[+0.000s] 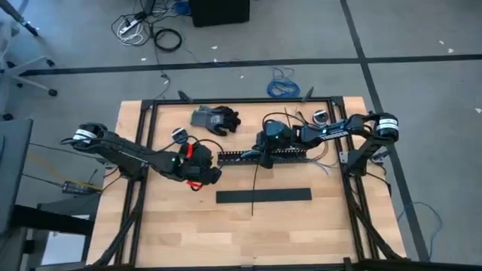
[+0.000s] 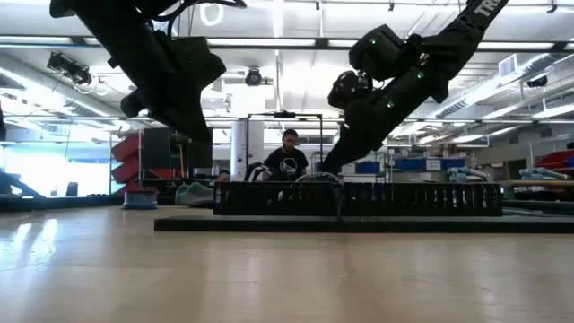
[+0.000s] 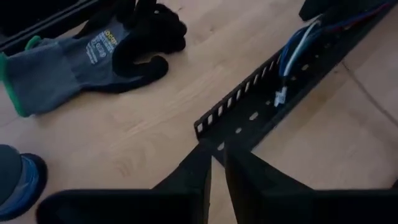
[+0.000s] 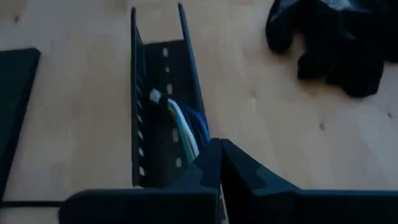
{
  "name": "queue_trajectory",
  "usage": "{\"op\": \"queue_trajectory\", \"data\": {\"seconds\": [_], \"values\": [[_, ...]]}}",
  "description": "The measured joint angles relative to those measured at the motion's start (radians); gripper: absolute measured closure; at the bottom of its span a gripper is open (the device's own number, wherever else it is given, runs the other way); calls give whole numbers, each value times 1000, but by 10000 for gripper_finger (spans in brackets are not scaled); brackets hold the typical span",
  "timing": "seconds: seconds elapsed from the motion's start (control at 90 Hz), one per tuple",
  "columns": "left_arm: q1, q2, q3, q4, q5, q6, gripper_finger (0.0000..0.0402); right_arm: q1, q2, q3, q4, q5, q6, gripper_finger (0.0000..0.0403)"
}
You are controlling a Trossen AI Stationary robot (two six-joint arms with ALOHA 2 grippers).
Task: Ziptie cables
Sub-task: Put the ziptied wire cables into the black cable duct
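We find the cables lying inside the slotted duct at mid-table, their blue, white and green strands ending part-way along its channel. One ziptie runs as a thin black line from the duct across the flat black bar. The right pincer sits over the duct at the cables, fingers together. The left pincer points at the duct's open end, fingers nearly together, holding nothing. A grey-and-black glove lies on the table beyond the duct.
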State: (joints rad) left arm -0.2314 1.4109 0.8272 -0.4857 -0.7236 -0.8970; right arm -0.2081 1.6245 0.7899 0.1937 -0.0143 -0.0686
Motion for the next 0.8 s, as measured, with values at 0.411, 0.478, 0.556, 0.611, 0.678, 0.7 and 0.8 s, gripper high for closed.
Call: {"op": "queue_trajectory", "data": {"seconds": [0.411,0.478,0.556,0.611,0.678,0.7,0.8], "values": [[0,0,0,-3,2,2,367,23,10,15,-65,-6,12,403],[-1,0,0,1,2,2,367,33,11,14,-64,-4,13,403],[-1,0,0,1,2,2,367,49,11,14,-64,-6,18,403],[-1,0,0,3,2,2,367,57,14,14,-65,-7,23,403],[-1,0,0,2,2,2,367,60,37,14,-58,-8,28,403],[-2,0,0,3,2,2,367,60,45,13,-65,-8,32,403],[-9,1,0,4,2,2,367,58,104,14,-41,-5,41,403]]}}
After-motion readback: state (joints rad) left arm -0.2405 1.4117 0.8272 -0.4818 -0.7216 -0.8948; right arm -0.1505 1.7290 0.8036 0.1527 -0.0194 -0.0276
